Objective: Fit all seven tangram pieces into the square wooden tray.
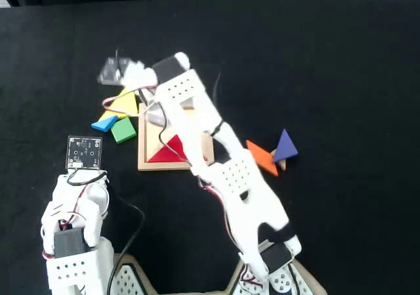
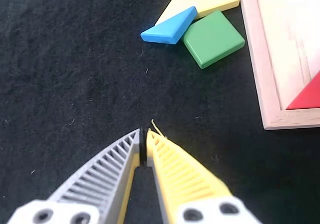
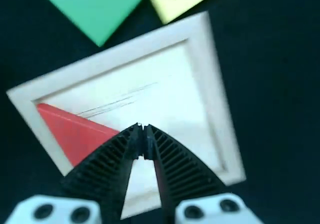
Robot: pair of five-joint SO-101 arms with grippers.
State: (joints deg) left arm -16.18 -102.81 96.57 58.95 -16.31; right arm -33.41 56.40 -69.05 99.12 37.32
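Since only the red triangle (image 1: 165,152) lies in the wooden tray (image 1: 157,165), against its lower rim near the middle of the high view, I judge that most of the job is ahead of me. My right gripper (image 3: 144,133) hangs over the tray's bare floor with its jaws pressed together and nothing between them. The left gripper (image 2: 145,136) is likewise closed and empty, low over the bench (image 1: 341,78) at lower left.

The yellow triangle (image 1: 125,103), blue piece (image 1: 104,123) and green square (image 1: 123,130) sit bunched just left of the tray. The orange piece (image 1: 261,157) and purple triangle (image 1: 285,145) lie together to its right.

For the next pick I would spread the right jaws before coming down, because these pieces are thin and flat. I would take one across two opposite edges, not over a corner. Then I would lift it clear of the raised rim and lower it flat against the red triangle's free edges, so no gap is wasted.

The bench is matte black, cloth-like, and flecked with lint. Cables and dark gear run along the frame's top edge.
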